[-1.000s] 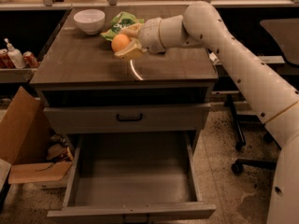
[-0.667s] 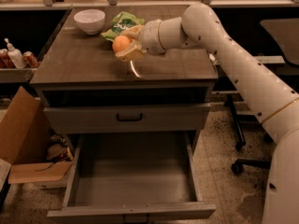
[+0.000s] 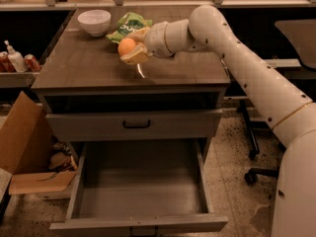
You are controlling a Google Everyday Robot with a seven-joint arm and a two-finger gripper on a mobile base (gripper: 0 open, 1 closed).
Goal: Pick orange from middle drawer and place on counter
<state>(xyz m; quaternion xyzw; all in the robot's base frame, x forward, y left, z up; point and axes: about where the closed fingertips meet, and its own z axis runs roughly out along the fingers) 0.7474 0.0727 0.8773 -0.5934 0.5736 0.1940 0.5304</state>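
The orange (image 3: 126, 46) is between the tan fingers (image 3: 135, 58) of my gripper (image 3: 130, 47), over the middle of the counter (image 3: 84, 63). The gripper is opening at the orange and reaches in from the right on the white arm. I cannot tell whether the orange touches the counter top. The middle drawer (image 3: 140, 184) is pulled out below, a grey tray with nothing in it. A white arc streak lies on the counter just under the gripper.
A white bowl (image 3: 94, 21) and a green bag (image 3: 129, 23) sit at the back of the counter. A closed drawer front with a black handle (image 3: 136, 124) is above the open drawer. A cardboard box (image 3: 22, 147) stands left; a chair base (image 3: 256, 172) right.
The gripper has begun to open; the orange is still over the same spot of the counter, with only a tiny shift.
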